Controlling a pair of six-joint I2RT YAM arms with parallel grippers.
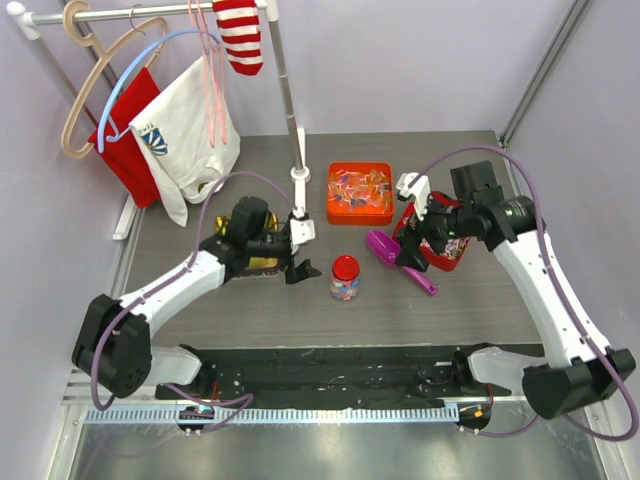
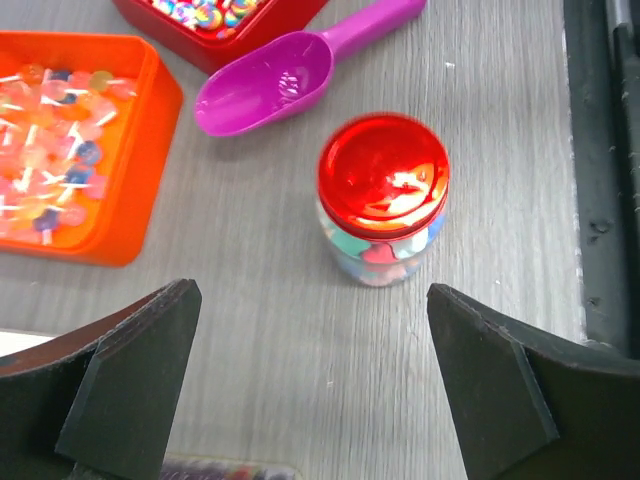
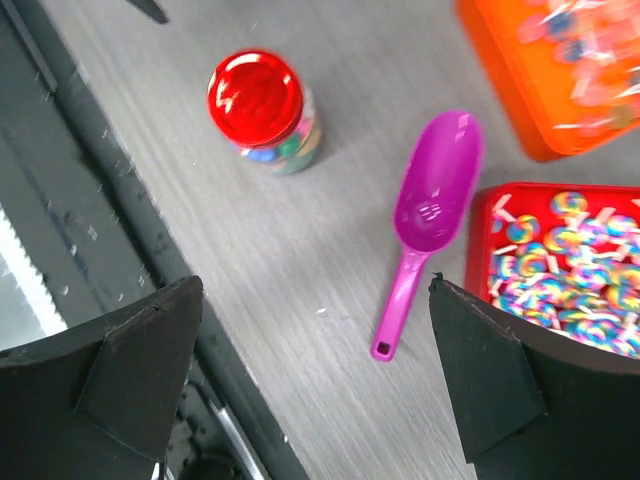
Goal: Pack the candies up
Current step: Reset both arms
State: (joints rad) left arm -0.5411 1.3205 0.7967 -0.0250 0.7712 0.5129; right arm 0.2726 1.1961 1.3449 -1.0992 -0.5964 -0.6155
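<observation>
Here are the candies (image 2: 378, 258), packed inside the clear jar (image 2: 383, 215), which stands upright on the table (image 2: 250, 320) with its red lid (image 2: 383, 175) on. The left gripper (image 2: 310, 385) hangs with jaws spread wide, the jar ahead of the gap and untouched. The right gripper (image 3: 315, 390) also gapes empty; the jar sits well off to one side beyond the purple scoop (image 3: 425, 215).

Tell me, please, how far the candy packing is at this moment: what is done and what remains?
Done, it seems: the jar holds pastel candies and its red lid is on. The purple scoop lies empty on the table. In hand: nothing; the left gripper and right gripper are both open and empty. Left: probably little; I see no loose small candies on the table.
</observation>
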